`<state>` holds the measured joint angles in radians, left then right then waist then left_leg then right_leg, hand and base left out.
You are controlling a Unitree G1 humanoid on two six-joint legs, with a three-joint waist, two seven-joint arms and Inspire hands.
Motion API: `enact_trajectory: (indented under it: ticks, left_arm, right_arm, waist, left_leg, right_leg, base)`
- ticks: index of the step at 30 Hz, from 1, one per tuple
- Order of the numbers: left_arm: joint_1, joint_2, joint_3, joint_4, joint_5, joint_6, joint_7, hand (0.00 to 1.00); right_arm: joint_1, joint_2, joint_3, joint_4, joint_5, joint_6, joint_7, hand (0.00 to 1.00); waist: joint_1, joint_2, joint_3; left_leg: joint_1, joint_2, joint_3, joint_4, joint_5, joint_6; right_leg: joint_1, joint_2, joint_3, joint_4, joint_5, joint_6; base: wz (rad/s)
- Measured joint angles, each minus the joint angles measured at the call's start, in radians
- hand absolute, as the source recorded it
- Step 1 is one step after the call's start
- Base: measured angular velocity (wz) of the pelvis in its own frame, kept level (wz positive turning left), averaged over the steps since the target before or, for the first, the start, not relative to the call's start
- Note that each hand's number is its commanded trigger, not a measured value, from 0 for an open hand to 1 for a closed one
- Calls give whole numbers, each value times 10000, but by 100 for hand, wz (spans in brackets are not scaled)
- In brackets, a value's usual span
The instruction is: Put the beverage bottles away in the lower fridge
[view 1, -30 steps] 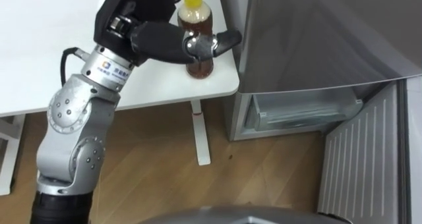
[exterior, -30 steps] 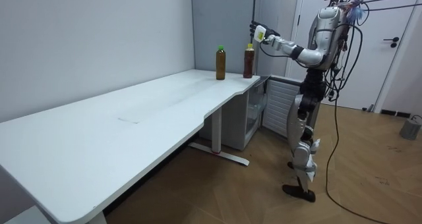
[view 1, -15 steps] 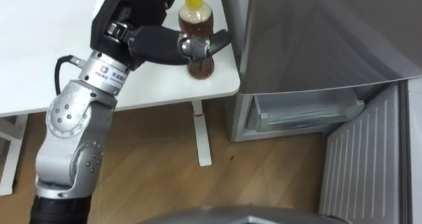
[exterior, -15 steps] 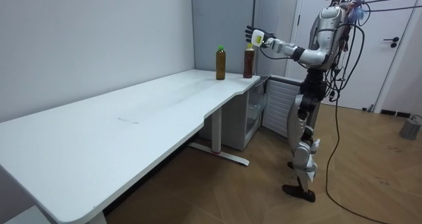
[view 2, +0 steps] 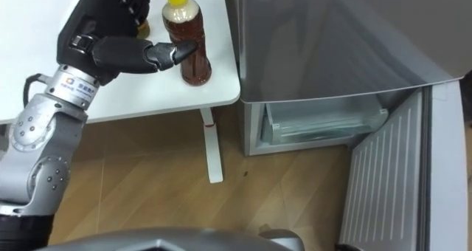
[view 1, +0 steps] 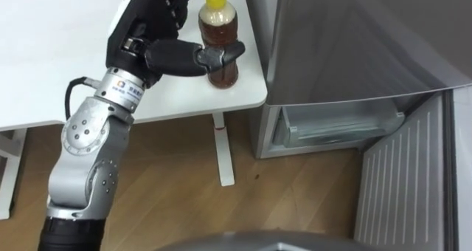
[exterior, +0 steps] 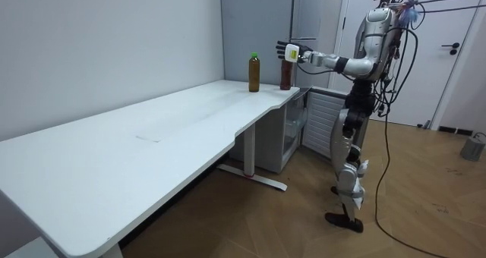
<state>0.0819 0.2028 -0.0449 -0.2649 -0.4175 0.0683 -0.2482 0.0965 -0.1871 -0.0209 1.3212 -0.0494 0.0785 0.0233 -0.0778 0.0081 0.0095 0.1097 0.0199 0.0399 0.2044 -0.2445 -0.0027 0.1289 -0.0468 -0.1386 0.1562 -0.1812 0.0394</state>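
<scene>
A bottle of brown drink with a yellow cap stands upright at the right front corner of the white table, close to the fridge. My left hand is open around it. The thumb lies across the bottle's front, and the fingers reach past its left side. In the room view the hand sits level with the bottle's top. A second bottle with a green cap stands further along the table.
The grey fridge stands right of the table. Its lower door is swung open, showing a clear drawer inside. I stand on the wooden floor facing the table corner and the fridge.
My left hand has come down from above the bottle to beside it, and the thumb now crosses the bottle's front. The bottle has not moved.
</scene>
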Motion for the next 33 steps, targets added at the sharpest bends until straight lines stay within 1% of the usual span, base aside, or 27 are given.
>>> enact_trajectory:
  ticks: [4,5,8,12,18,20,22,23,26,33]
  left_arm:
    - [0,-18,-2,254,1,49,7,0]
    - [0,-46,-3,331,1,62,7,0]
    - [0,-80,-32,421,-2,74,4,0]
    - [1,-159,-117,596,-1,75,-44,0]
    - [9,-347,-182,779,-1,277,-67,0]
    - [7,-350,-199,782,-11,397,-65,0]
    - [7,-342,-206,783,-11,510,-54,0]
    - [7,-342,-206,788,-21,583,-31,0]
    - [6,-308,-204,815,-21,711,15,0]
    - [-91,-285,-196,1115,-26,762,54,0]
  right_arm:
    - [0,-1,3,-7,-2,75,4,0]
    - [5,-1,3,-6,0,85,9,0]
    - [-6,-7,2,-8,9,80,8,0]
    - [-24,-16,-7,-13,5,82,13,0]
    - [-64,-59,-6,-30,7,116,22,0]
    - [-67,-58,-5,-31,-2,147,24,0]
    - [-76,-58,-5,-29,-1,264,21,0]
    - [-91,-58,-7,-44,-1,332,18,0]
    - [-66,-51,-5,-68,-12,362,17,0]
    - [140,-47,-4,-422,-42,460,12,0]
  waist:
    - [6,19,-12]
    - [5,6,-3]
    - [11,18,-6]
    - [12,64,-23]
    - [-10,149,-40]
    - [-28,150,-41]
    - [-39,140,-35]
    - [-39,130,-29]
    - [-45,88,-2]
    - [-37,75,8]
  left_leg:
    - [22,3,14,-2,0,0]
    - [59,5,30,-4,0,0]
    - [65,20,135,-5,0,0]
    - [64,23,141,-11,-1,0]
    - [52,31,142,-66,-1,-1]
    - [47,33,142,-58,0,-2]
    - [49,32,142,-52,0,-2]
    - [52,32,144,-50,0,-1]
    - [61,34,154,-14,0,-1]
    - [61,36,204,4,0,-1]
  right_leg:
    - [22,-1,-2,3,0,0]
    - [53,-2,0,2,0,0]
    - [52,-3,4,11,0,-1]
    - [44,-2,1,27,1,-1]
    - [2,5,-15,24,1,-1]
    - [-3,4,-29,30,1,-1]
    - [-8,3,-27,45,0,-1]
    - [-14,2,-21,60,0,0]
    - [-47,-2,-10,119,-2,2]
    - [-118,-9,11,140,-12,-13]
  base:
    - [0]
    - [0]
    - [0]
    - [0]
    - [0]
    - [0]
    - [0]
    - [0]
    - [0]
    - [0]
